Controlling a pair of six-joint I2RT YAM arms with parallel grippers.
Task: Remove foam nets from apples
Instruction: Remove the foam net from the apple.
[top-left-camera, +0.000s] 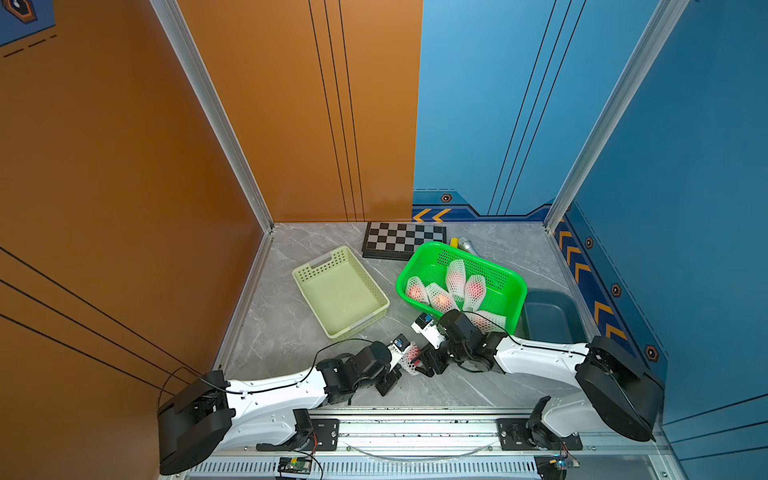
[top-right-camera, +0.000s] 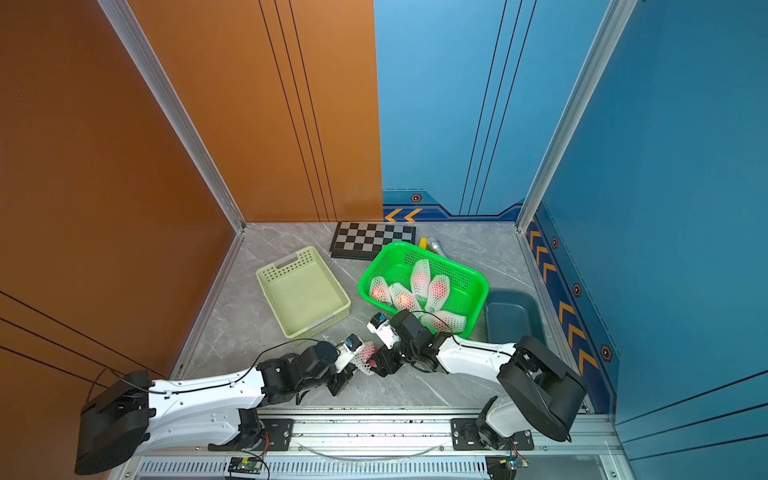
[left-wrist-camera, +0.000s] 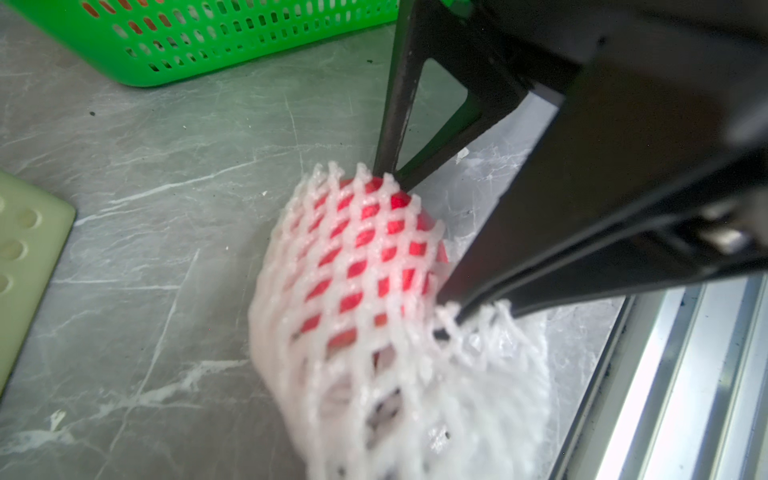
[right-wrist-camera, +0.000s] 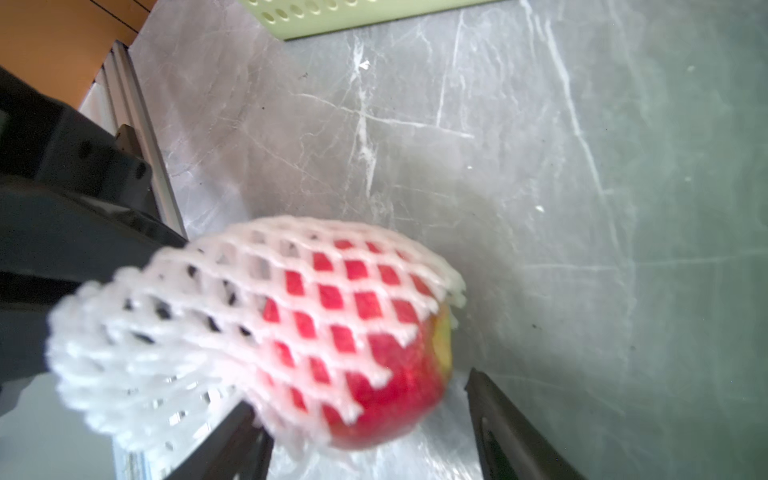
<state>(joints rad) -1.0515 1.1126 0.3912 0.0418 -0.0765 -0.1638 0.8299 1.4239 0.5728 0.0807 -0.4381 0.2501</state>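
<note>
A red apple hangs half out of a white foam net just above the table's front middle, seen in both top views. My left gripper is shut on the net's loose end; its black jaws show in the left wrist view. My right gripper stands open around the bare end of the apple, one finger apart from the fruit and the other against the mesh. Several more netted apples lie in the green basket.
An empty pale green basket sits left of the green basket. A dark blue tub stands at the right wall. A chessboard and a small grey and yellow object lie at the back. The metal rail runs along the front.
</note>
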